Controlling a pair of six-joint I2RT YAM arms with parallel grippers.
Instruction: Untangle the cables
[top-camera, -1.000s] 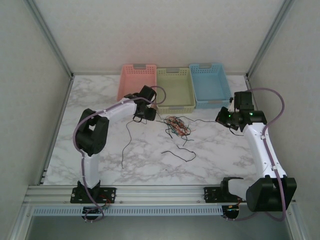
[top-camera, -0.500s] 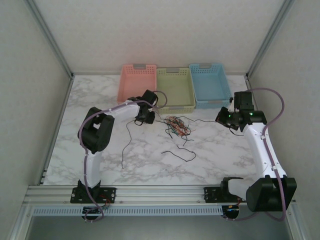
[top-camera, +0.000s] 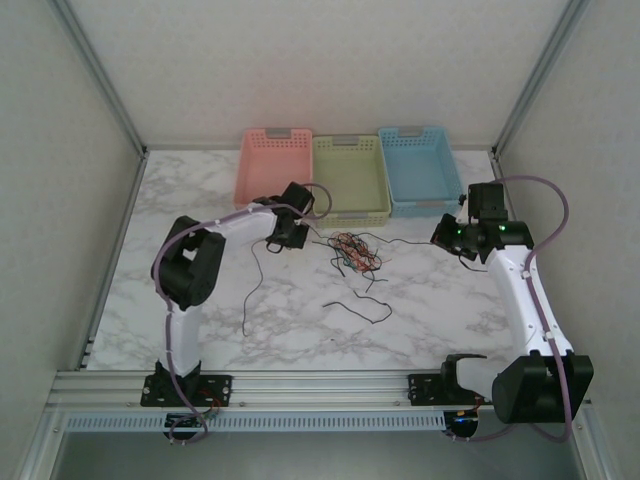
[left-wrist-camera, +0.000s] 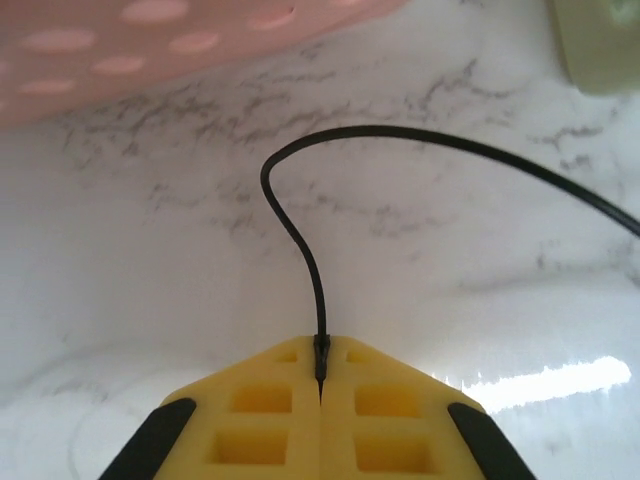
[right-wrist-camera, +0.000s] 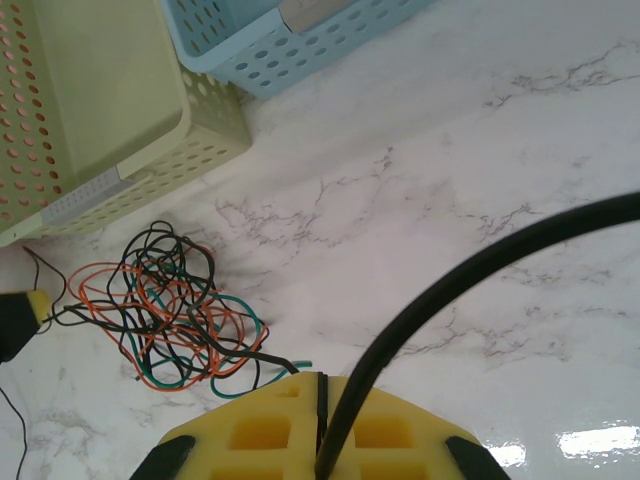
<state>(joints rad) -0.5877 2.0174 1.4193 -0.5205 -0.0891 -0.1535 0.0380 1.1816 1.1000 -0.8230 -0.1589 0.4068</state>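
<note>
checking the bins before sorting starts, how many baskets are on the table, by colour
pink basket: 1
green basket: 1
blue basket: 1
total: 3

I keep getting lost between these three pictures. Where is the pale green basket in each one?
Top external: the green basket stands at the far edge of the table, between the pink basket and the blue basket.
Left wrist: one corner of the green basket shows at the top right.
Right wrist: the green basket is in the upper left.
Shared landmark: the white marble tabletop.
</note>
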